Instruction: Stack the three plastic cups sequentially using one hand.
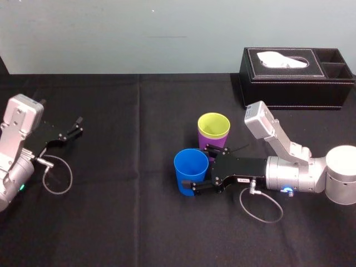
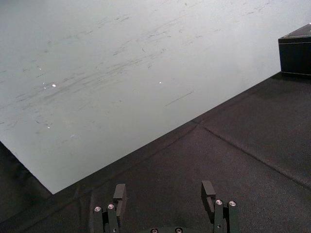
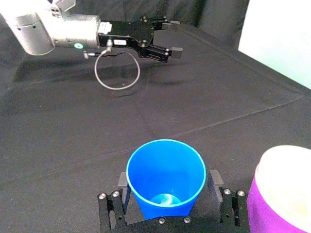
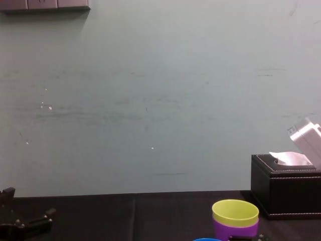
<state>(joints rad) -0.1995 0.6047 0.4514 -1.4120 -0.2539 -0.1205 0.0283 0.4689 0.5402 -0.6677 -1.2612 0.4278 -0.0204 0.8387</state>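
Observation:
The blue cup point(image 1: 191, 167) stands upright on the black cloth, and my right gripper point(image 1: 194, 166) is open around it, one finger on each side of its wall. From the right wrist, the blue cup point(image 3: 165, 170) sits between the fingers point(image 3: 121, 183) of that gripper point(image 3: 167, 182). Just behind it the yellow-green cup point(image 1: 213, 125) is nested inside the purple cup point(image 1: 207, 142); both also appear in the chest view, yellow-green point(image 4: 235, 211) over purple point(image 4: 235, 230). My left gripper point(image 1: 79, 125) rests open at the far left, away from the cups.
A black tissue box point(image 1: 295, 78) with a side compartment stands at the back right, behind the right arm. A cable loop point(image 1: 261, 207) hangs by the right wrist and another point(image 1: 58, 178) by the left arm. Black cloth point(image 1: 139, 211) covers the table.

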